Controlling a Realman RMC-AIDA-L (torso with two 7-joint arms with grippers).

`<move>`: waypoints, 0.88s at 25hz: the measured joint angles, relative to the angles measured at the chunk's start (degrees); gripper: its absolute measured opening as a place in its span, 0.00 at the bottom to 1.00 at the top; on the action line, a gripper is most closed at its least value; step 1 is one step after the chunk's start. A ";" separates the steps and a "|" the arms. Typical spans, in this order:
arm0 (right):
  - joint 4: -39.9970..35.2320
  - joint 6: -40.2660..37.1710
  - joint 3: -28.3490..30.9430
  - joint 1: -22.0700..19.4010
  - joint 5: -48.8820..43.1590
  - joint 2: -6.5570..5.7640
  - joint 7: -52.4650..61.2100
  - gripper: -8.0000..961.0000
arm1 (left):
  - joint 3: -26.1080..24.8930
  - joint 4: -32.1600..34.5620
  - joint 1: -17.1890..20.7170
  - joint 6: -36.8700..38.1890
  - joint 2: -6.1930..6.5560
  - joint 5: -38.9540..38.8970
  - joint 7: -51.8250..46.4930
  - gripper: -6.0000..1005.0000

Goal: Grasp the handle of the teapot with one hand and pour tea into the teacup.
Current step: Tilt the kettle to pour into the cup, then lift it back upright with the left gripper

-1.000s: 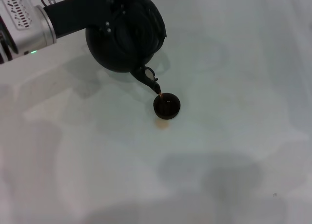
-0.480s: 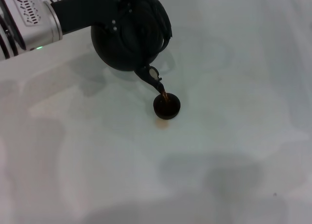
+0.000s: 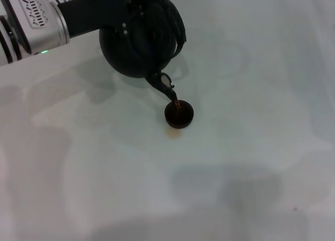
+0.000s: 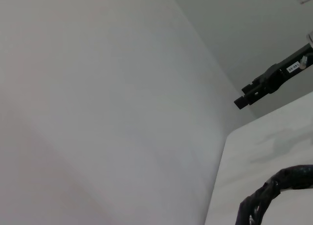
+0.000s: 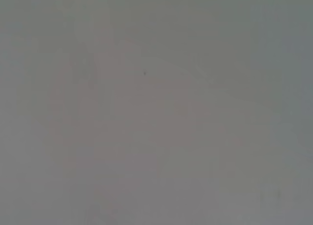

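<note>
The large round black teapot (image 3: 137,47) hangs tilted above the white table at the back left. Its short spout (image 3: 163,86) points down at the teacup. A thin brown stream of tea (image 3: 176,102) runs from the spout into the tiny black teacup (image 3: 179,114), which stands on the table just below. My left gripper (image 3: 133,10) reaches in from the left and is shut on the dark handle (image 3: 175,31), black against black. A rough dark piece of the handle (image 4: 274,195) shows in the left wrist view. My right gripper is out of the head view.
The white table (image 3: 251,146) spreads to the right and front of the cup. A small amber spot (image 3: 174,132) lies on the table just in front of the cup. My black right gripper shows far off in the left wrist view.
The left arm and the teapot have shifted slightly to the right. The spout tip now sits closer over the cup's rim, and tea keeps flowing.
</note>
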 joint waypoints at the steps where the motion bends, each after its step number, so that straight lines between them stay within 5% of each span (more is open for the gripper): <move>1: -0.01 -0.04 0.00 0.00 0.00 0.00 0.00 0.88 | 0.00 0.00 0.07 -0.01 -0.03 0.00 0.00 0.12; 22: 0.23 -0.37 0.00 0.00 0.00 -0.09 -0.08 0.88 | 0.00 0.39 4.01 0.19 -1.72 -2.91 -0.17 0.12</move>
